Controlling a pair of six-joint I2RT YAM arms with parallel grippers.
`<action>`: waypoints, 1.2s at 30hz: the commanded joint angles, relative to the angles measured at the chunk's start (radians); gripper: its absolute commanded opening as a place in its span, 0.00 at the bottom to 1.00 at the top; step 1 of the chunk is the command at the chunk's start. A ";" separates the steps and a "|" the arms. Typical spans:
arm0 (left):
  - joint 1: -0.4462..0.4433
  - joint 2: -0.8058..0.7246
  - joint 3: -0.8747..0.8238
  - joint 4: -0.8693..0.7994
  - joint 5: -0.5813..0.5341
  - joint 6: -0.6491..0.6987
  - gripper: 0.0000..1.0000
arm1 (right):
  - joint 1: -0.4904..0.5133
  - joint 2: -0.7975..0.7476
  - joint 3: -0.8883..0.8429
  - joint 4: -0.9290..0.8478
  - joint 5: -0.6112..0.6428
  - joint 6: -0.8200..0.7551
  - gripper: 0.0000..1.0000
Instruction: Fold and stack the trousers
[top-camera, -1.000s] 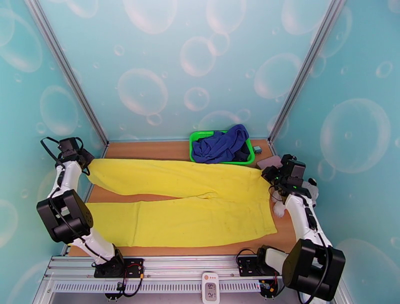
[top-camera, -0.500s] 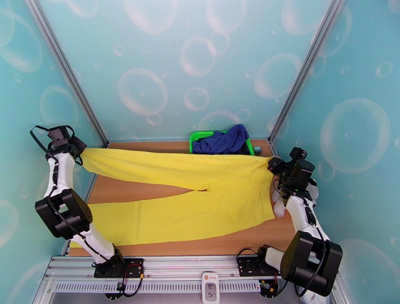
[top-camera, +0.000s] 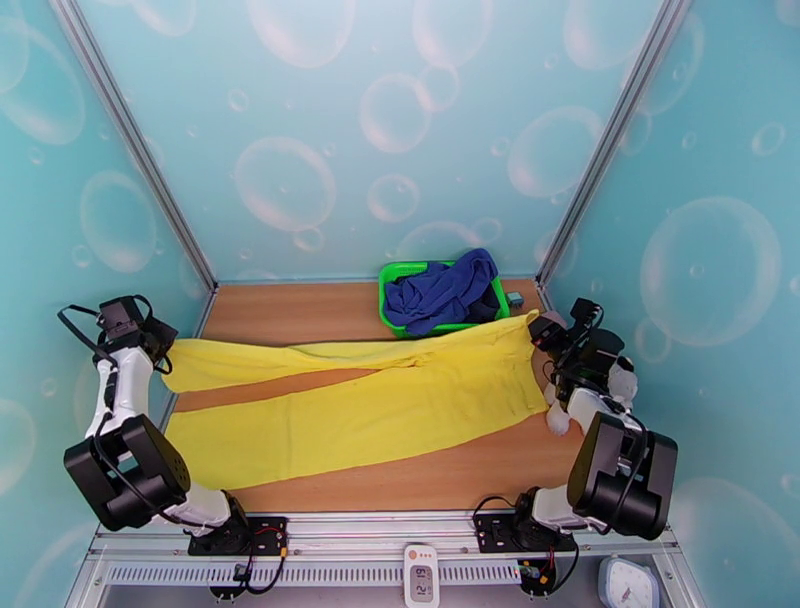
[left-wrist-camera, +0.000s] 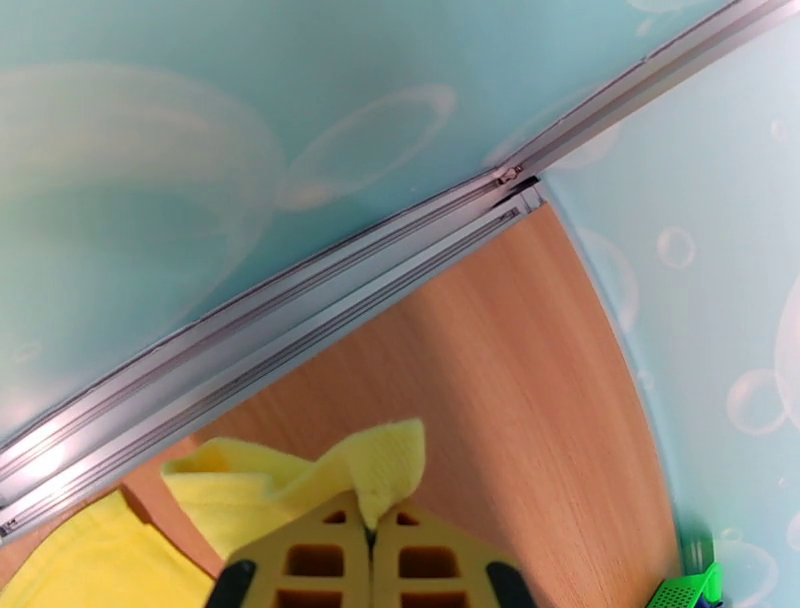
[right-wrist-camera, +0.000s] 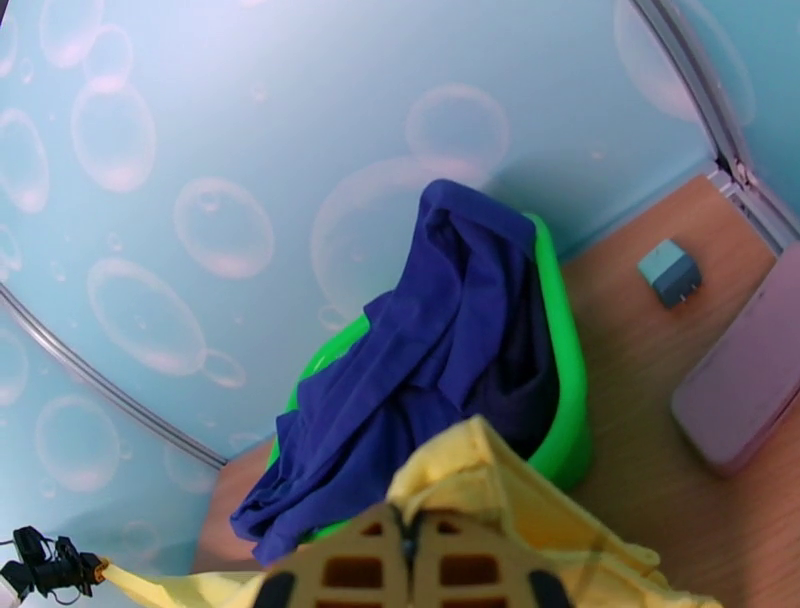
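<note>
Left hand (top-camera: 163, 340) is clenched on the far leg's cuff and right hand (top-camera: 537, 327) on the waist corner of the trousers (top-camera: 400, 400), as a second ago. Since then that far edge has been lifted off the counter (top-camera: 300, 305), drawn back from the green basket (top-camera: 385, 290) and carried toward the near leg, which has been dragged askew. The leg-over-leg fold is judged begun but not laid: bare wood is seen between the legs at the left.
</note>
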 joint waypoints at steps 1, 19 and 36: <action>0.044 -0.055 -0.048 0.063 0.011 -0.008 0.00 | -0.034 0.020 -0.012 0.141 -0.079 0.051 0.00; 0.116 -0.134 -0.140 0.063 0.040 0.086 0.00 | -0.061 -0.100 -0.008 -0.186 -0.043 -0.139 0.00; 0.173 -0.303 -0.300 0.072 0.038 0.087 0.00 | -0.095 -0.181 -0.048 -0.268 0.010 -0.148 0.00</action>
